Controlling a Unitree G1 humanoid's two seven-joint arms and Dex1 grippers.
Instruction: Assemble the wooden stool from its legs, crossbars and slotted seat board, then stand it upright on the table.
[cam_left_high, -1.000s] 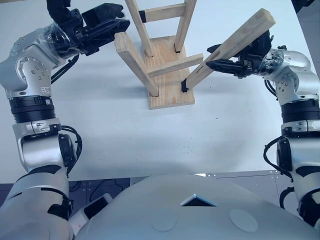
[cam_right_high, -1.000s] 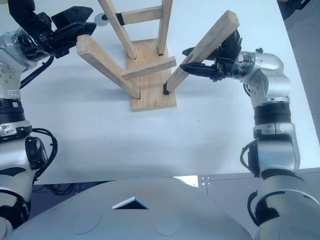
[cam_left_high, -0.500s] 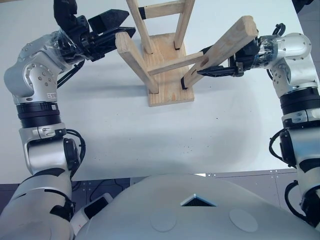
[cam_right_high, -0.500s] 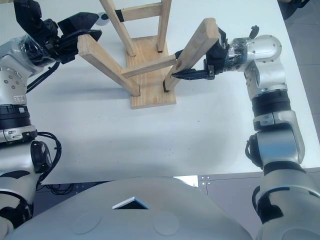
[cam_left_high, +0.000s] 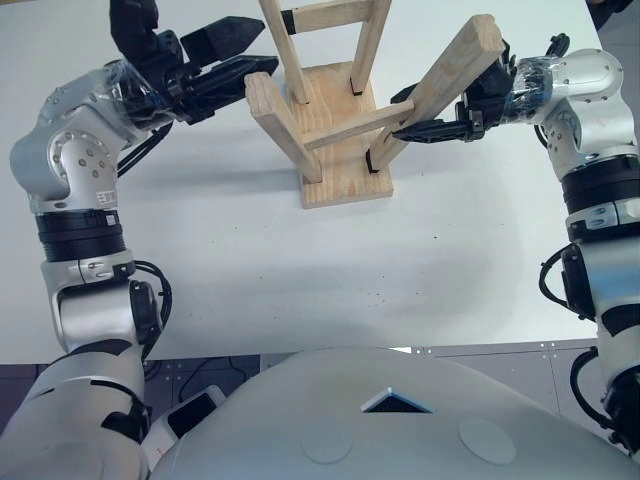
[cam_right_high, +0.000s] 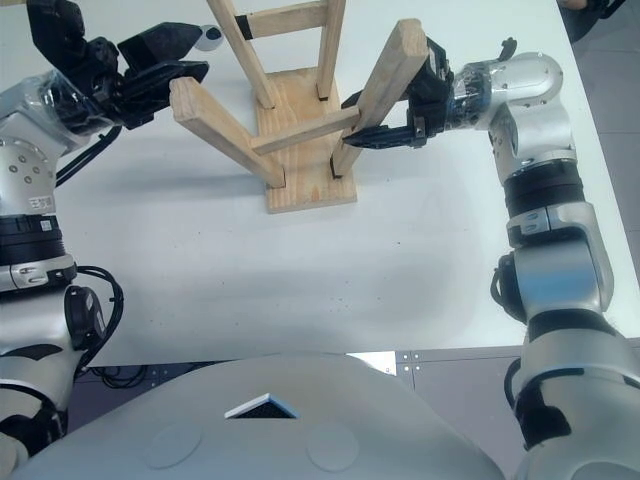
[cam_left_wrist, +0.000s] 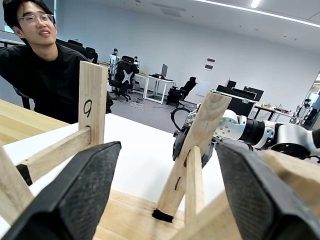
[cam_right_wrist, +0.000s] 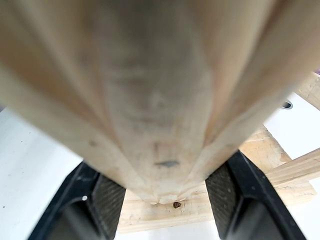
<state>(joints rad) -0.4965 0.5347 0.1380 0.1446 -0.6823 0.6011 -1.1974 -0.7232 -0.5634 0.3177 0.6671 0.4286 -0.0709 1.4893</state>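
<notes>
Pale wooden stool (cam_left_high: 345, 125) sits upside down near the far middle of the white surface (cam_left_high: 250, 260); flat slotted seat board (cam_left_high: 345, 185) lies on the surface with four square legs pointing up.

Right tool (cam_right_high: 358, 122) is closed on the near-right leg (cam_left_high: 450, 70) about midway up, and in the right wrist view the black pads (cam_right_wrist: 107, 200) press both sides of the wood.

Left tool (cam_right_high: 200, 50) is spread wide and holds nothing; it sits at the top end of the near-left leg (cam_left_high: 285, 130); can't tell if the lower finger touches it.

Thin wooden crossbar (cam_left_high: 345, 125) spans the two near legs; both lean outward, not square to the board.

Likely step: squaring the near legs and seating the crossbar; flipping upright is not yet done.

Risks:
- pushing the right leg inward too hard could pop the crossbar out of its joint;
- that push could also lever the leg foot out of its slot;
- nothing pins the board, so a sideways shove may slide or tip the whole stool;
- the open left tool may knock the left leg instead of bracing it.

Hard to see:
- leg feet in the slots are masked by dark patches;
- the far legs' tops are cut off at the frame edge.
</notes>
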